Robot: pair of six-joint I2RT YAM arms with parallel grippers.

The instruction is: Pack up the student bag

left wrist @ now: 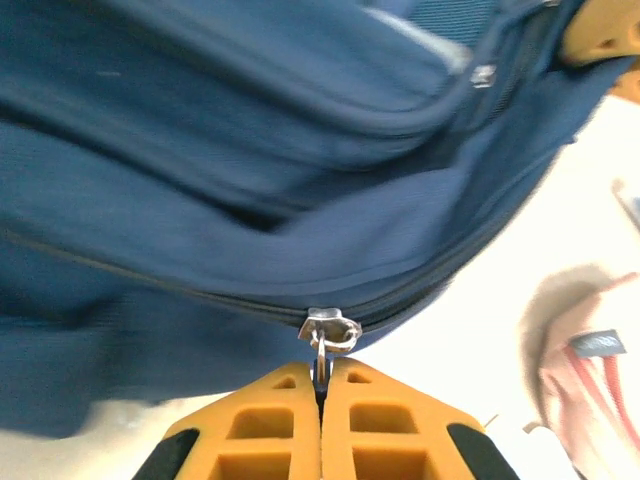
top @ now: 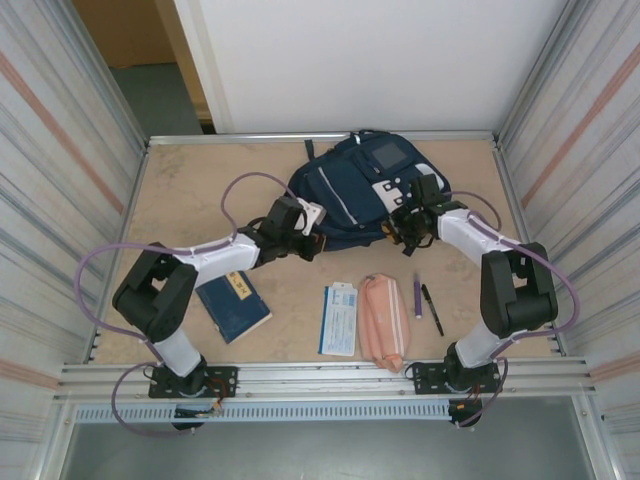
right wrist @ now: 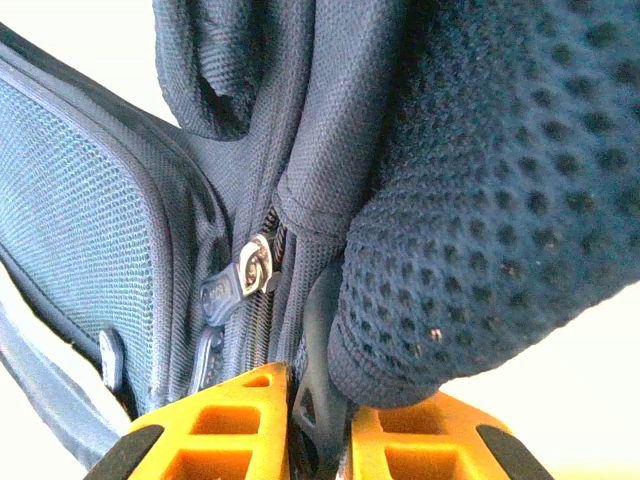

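Observation:
The student bag (top: pixel 352 190), a navy backpack with white patches, lies at the back middle of the table. My left gripper (top: pixel 306 236) is at the bag's near-left edge. In the left wrist view its orange fingers (left wrist: pixel 322 385) are shut on the metal zipper pull (left wrist: pixel 328 335) of a closed zip along the bag's edge (left wrist: pixel 250 230). My right gripper (top: pixel 406 226) is at the bag's near-right corner. Its jaws (right wrist: pixel 320 425) are shut on a dark strap piece (right wrist: pixel 322 330) under the padded mesh strap (right wrist: pixel 480 200). Another zipper pull (right wrist: pixel 238 282) hangs just left of it.
On the table in front of the bag lie a dark blue book (top: pixel 232 305), a blue-and-white booklet (top: pixel 339 320), a pink pencil pouch (top: pixel 382 322), a purple pen (top: pixel 417 297) and a black pen (top: pixel 432 308). Metal walls close in the table on both sides.

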